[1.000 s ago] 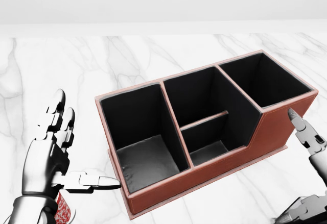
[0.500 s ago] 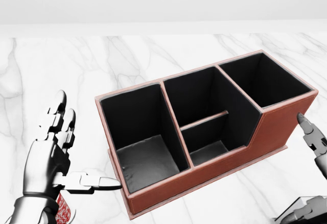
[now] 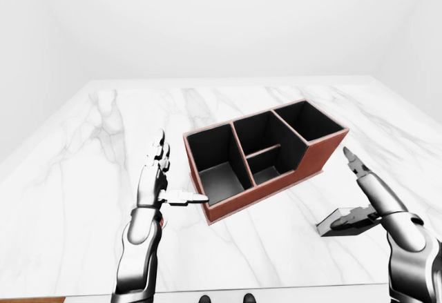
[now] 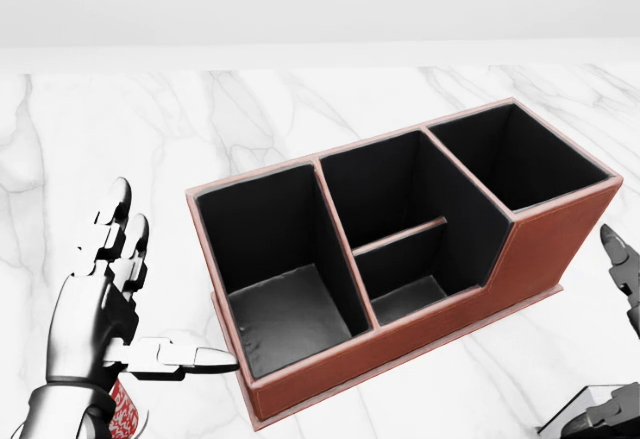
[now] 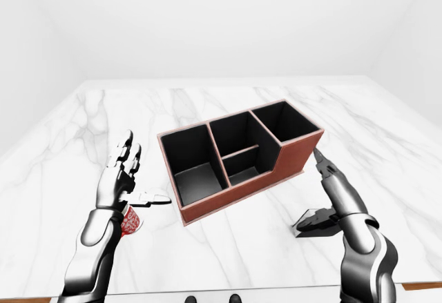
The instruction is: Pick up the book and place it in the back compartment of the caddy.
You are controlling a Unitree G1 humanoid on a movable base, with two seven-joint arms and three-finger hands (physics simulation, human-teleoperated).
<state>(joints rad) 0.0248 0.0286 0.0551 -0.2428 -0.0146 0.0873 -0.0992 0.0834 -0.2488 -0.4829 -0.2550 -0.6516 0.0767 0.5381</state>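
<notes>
Left robot hand (image 5: 119,179) is standing open at the left of the right-eye view, two fingers pointing up and the thumb (image 4: 172,356) reaching sideways toward the caddy's near left corner, close to it; contact cannot be told. Nothing is sitting between these fingers. A small red-and-white patterned object (image 5: 128,221) is showing just below this wrist, mostly hidden by the arm; what it is cannot be told.

The caddy (image 4: 545,249), reddish-brown outside and black inside, is resting on the white marbled counter (image 3: 90,179) and lying at a slant, its right end sitting higher in the head view. It is showing one large compartment at the left, a middle section split by a low divider, and one compartment at the right end. All are looking empty.

Right robot hand (image 3: 362,196) is hovering open to the right of the caddy, one finger (image 5: 324,165) pointing up beside the caddy's right end and apart from it. Its lower fingers are above a thin dark flat item, apparently the book (image 3: 340,223), which is lying on the counter near the bottom right, well outside the caddy. Whether those fingers are closing on the book cannot be told.
</notes>
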